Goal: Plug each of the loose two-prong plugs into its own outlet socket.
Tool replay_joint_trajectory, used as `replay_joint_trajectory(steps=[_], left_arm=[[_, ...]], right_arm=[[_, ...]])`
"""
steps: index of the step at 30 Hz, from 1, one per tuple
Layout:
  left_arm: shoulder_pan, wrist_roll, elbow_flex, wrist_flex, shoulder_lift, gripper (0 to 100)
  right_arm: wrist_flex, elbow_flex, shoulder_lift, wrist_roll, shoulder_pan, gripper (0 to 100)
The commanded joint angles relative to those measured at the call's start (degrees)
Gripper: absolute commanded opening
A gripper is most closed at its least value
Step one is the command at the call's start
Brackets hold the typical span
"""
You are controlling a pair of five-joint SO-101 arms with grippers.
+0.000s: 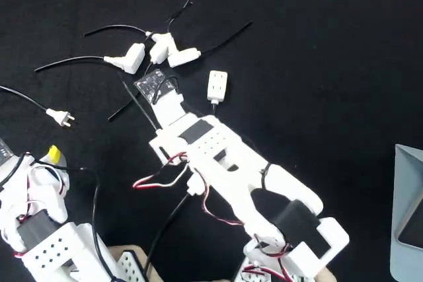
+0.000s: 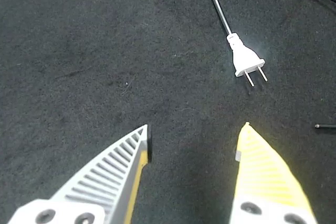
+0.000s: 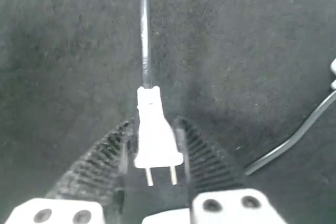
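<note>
The right gripper (image 3: 154, 127) is clamped on a white two-prong plug (image 3: 157, 148), with the prongs pointing back toward the wrist. Its black cord (image 3: 143, 35) runs away over the black table cloth (image 3: 252, 35). Near it lies a white outlet block (image 1: 217, 86). Beyond is a cluster of white fittings (image 1: 158, 52), perhaps plugs or sockets. The left gripper (image 2: 194, 145) hovers with fingers apart, near a second loose plug (image 2: 245, 60) lying flat.
</note>
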Motion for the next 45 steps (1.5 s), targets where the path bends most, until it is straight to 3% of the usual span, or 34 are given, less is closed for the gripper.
replay_joint_trajectory(steps=[1, 9, 14, 18, 24, 30, 37, 45], left_arm=[[-0.4, 0.18, -0.48, -1.23, -0.44, 27], [-0.4, 0.18, -0.48, -1.23, -0.44, 27], [-0.4, 0.18, -0.48, -1.23, -0.44, 27], [-0.4, 0.18, -0.48, -1.23, -0.44, 27], [-0.4, 0.18, -0.48, -1.23, -0.44, 27], [-0.31, 0.18, -0.48, -1.23, -0.44, 27], [-0.4, 0.18, -0.48, -1.23, -0.44, 27], [-0.31, 0.18, -0.48, -1.23, -0.44, 27]], right_arm=[[2.02, -0.31, -3.03, -2.9, -1.67, 16.5], [2.02, -1.63, -2.33, -2.55, 1.32, 15.6], [2.46, -4.53, 4.09, 1.49, 2.99, 15.6], [2.99, -7.78, 10.86, 1.67, 2.11, 15.5], [12.75, -13.67, 14.73, 1.32, -2.37, 15.5], [12.84, -14.11, 17.01, 1.23, -3.08, 15.5], [12.66, -15.34, 17.36, 1.41, -2.9, 1.1], [17.23, -18.68, 16.04, 1.76, -2.99, 2.8]])
